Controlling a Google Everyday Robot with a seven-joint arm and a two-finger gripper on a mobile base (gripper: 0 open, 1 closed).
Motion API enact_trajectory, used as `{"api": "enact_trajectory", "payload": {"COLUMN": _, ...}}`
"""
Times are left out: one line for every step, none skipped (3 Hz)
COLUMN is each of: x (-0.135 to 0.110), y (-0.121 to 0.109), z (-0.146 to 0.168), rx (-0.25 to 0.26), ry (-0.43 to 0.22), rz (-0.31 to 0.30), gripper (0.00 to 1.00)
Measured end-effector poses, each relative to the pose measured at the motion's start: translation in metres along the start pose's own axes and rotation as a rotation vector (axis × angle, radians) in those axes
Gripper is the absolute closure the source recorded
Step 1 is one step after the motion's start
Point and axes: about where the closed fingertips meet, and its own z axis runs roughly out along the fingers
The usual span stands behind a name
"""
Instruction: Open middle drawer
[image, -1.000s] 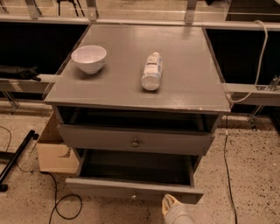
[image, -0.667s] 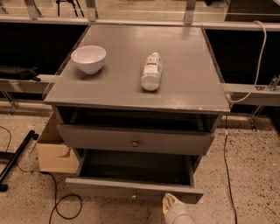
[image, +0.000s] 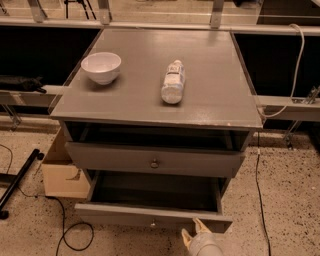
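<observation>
The grey cabinet (image: 210, 100) shows two drawer fronts. The middle drawer (image: 115, 214) is the lower one, pulled well out, with its plain grey inside showing and a small round knob (image: 152, 224) on its low front. My gripper (image: 194, 234) comes up from the bottom edge of the camera view, just right of that knob and in front of the drawer's front. Its pale fingertips (image: 201, 226) stand wide apart and hold nothing. Above it, the upper drawer (image: 200, 162) with its own knob (image: 154, 163) is pulled out a little.
A white bowl (image: 101, 67) and a plastic bottle (image: 173, 82) lying on its side rest on the cabinet top. A cardboard box (image: 62, 175) sits on the floor to the left, with black cables (image: 75, 235) near it. A white cable (image: 300, 65) hangs at the right.
</observation>
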Motion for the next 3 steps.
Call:
{"api": "enact_trajectory", "payload": {"x": -0.001, "y": -0.001, "z": -0.001, "rx": 0.007, "ry": 0.001, "rz": -0.008, "gripper": 0.0}}
{"api": "enact_trajectory", "payload": {"x": -0.015, "y": -0.018, "z": 0.017, "rx": -0.009, "ry": 0.003, "rz": -0.025, "gripper": 0.0}}
{"api": "enact_trajectory", "payload": {"x": -0.016, "y": -0.019, "z": 0.018, "rx": -0.009, "ry": 0.003, "rz": -0.024, "gripper": 0.0}}
